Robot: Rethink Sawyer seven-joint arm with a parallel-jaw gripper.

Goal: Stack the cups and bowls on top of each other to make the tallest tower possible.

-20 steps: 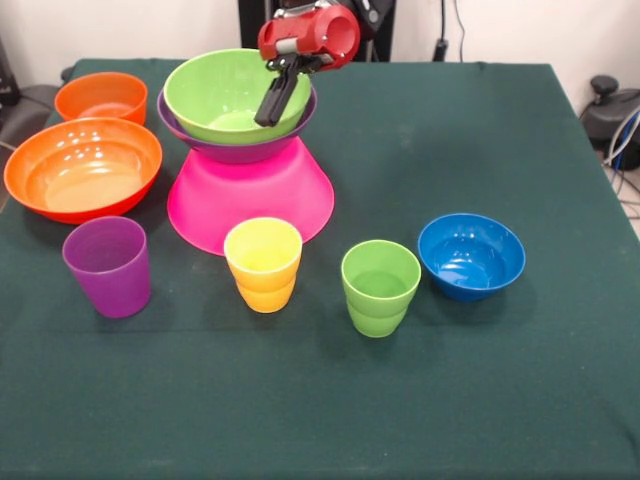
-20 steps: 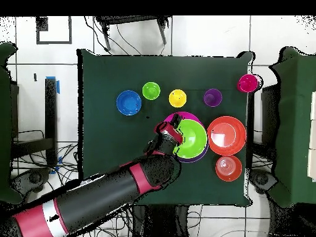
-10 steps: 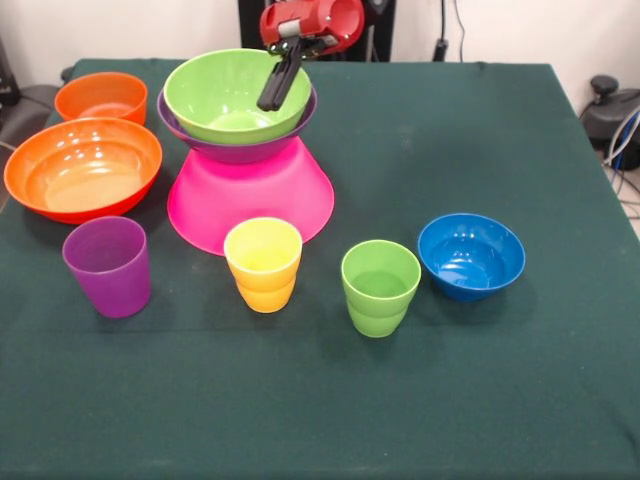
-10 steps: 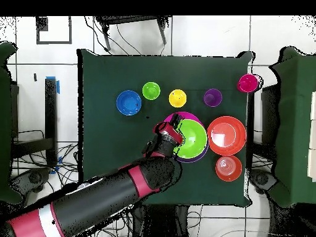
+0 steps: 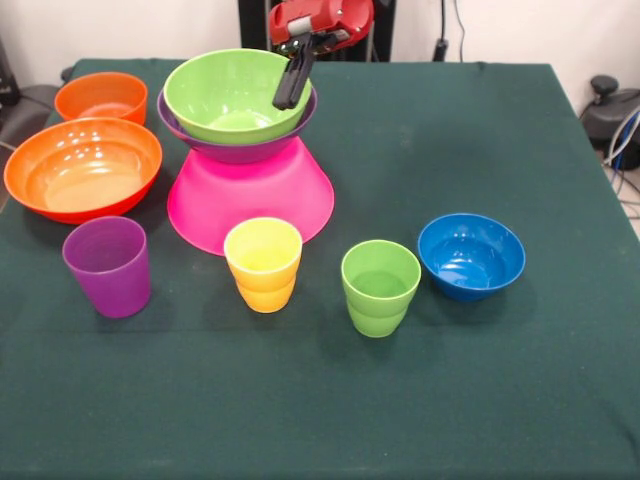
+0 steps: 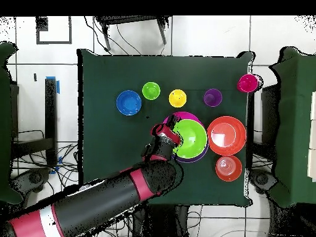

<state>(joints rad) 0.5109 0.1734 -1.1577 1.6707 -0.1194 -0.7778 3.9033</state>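
Front view: the tower (image 5: 248,150) stands at the table's far left-centre; inverted pink bowl (image 5: 250,198) as base, purple bowl (image 5: 235,150) upright on it, lime green bowl (image 5: 235,95) nested on top. The gripper (image 5: 290,98) hangs at the green bowl's right rim, dark fingers close together with nothing between them, so it appears empty and nearly closed; whether the tips touch the rim cannot be told. Risk: the fingers sit low beside the rim; a sideways move could catch the rim and tip or slide the upper bowls off the sloped pink base. Loose pieces in front: purple cup (image 5: 107,266), yellow cup (image 5: 263,264), green cup (image 5: 380,287), small blue bowl (image 5: 471,256); large orange bowl (image 5: 83,168) and small orange bowl (image 5: 101,97) to the left. The yellow cup stands just before the pink base; a toppling bowl would likely strike it.

Overhead view: the gripper (image 6: 163,132) lies at the green bowl's edge; the arm (image 6: 105,200) sweeps across the table's near side. The pink cup (image 6: 247,83) stands at the table's corner, well apart from the tower; a long reach there risks knocking it off the edge.
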